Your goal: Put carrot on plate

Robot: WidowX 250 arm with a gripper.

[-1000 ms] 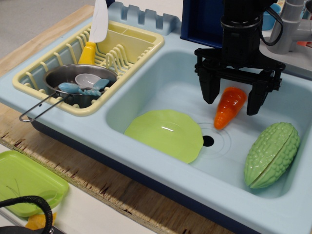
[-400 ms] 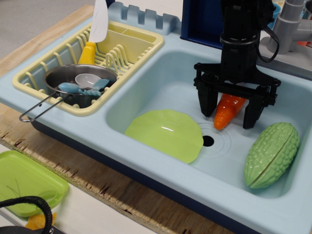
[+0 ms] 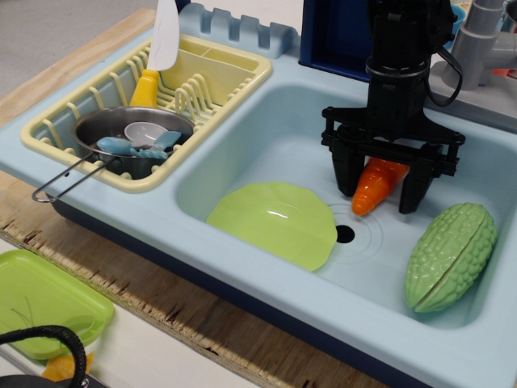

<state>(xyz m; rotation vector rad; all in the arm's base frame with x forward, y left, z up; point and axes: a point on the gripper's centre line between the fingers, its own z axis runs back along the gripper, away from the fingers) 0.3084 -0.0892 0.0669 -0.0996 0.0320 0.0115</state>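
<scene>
Spread open, tool [image 3: 378,186] straddling carrot [image 3: 373,185] on the sink [image 3: 242,153] floor, contact unclear. Carrot's upper end hidden behind tool. Just right of plate [image 3: 275,222], apart.

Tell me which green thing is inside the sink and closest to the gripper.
The bumpy green gourd, just right of the gripper. The lime plate lies farther left; the green tray sits outside the sink.

Bright, even light falls from above my claw [image 3: 377,192]. White glare streaks the plate [image 3: 275,223] beside it. My shadow under it is soft. Focus is sharp; far corners blur slightly.
</scene>
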